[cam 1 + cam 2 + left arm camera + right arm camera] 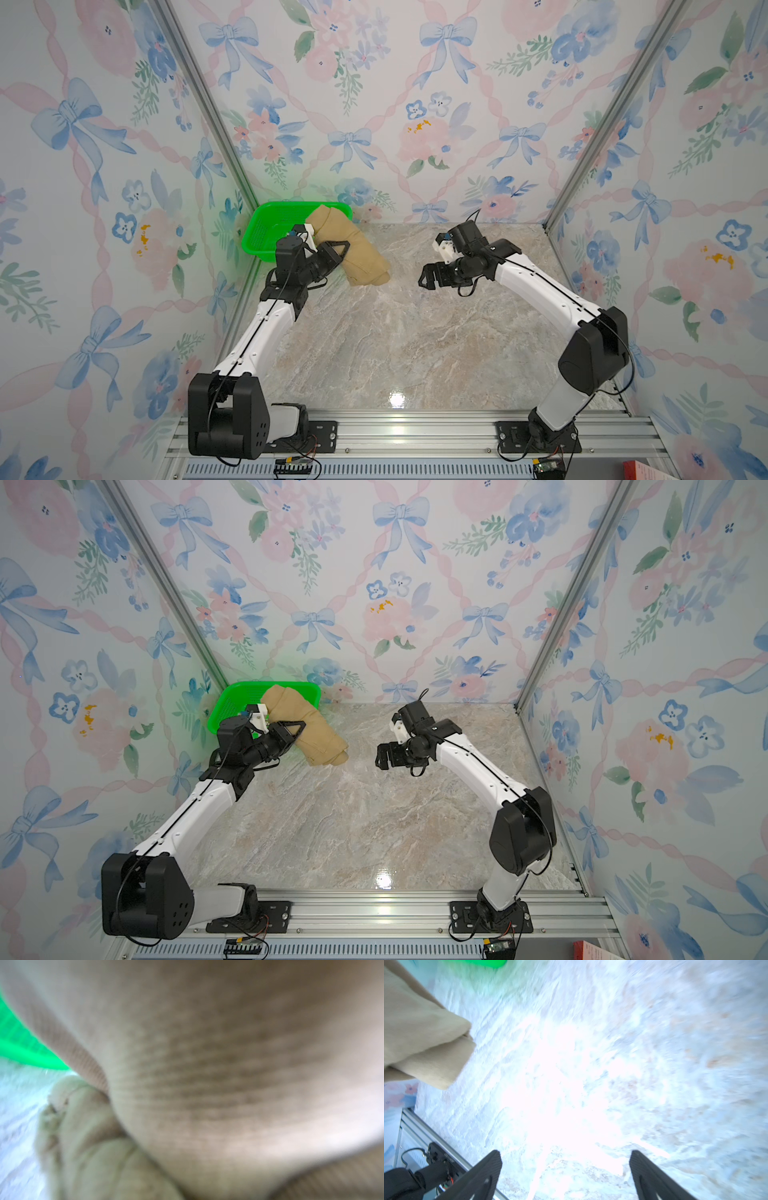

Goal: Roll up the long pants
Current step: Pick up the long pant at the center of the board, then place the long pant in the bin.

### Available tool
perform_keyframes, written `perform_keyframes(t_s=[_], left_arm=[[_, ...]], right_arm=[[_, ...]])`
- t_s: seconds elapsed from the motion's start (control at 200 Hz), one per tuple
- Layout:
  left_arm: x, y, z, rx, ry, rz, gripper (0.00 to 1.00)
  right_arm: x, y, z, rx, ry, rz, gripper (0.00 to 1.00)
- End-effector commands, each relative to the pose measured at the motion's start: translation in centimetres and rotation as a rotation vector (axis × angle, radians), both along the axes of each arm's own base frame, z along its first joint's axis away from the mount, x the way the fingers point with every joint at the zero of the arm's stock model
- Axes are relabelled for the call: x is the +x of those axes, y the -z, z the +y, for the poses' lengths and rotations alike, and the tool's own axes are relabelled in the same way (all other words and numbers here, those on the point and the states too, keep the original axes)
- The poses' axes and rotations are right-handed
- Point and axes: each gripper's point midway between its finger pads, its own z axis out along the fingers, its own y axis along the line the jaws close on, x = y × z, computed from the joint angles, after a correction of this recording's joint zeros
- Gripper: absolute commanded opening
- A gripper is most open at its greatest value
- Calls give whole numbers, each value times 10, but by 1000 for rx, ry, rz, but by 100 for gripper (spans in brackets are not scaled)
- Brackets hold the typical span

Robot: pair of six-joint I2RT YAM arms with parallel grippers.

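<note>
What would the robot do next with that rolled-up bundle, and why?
Probably the left gripper carries the rolled pants fully into the green basket. It looks clamped on the roll, which has one end over the basket and the other out over the table, while the right gripper hangs open, apart from it.

Left jaws clamp the rolled long pants (324,742), partly over green basket (224,708).
</note>
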Motion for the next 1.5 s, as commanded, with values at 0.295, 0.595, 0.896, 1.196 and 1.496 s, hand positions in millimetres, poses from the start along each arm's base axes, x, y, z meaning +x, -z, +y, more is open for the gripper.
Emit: perform_keyframes(t_s=[0.295,0.595,0.896,1.196,1.496], left_arm=[[149,-35,77,-168,-196,-217,0],[233,45,161,-435,-408,-90,0],[210,182,152,-337,-469,522,0],[143,191,157,-66,-469,710,59],[130,70,156,115,-384,370,99]], right_arm=[[3,36,-64,-75,156,9,100],[17,50,-85,-191,157,41,100],[41,57,-85,-145,223,36,100],[72,70,-113,-156,375,90,100],[81,48,-148,-314,422,-53,100]])
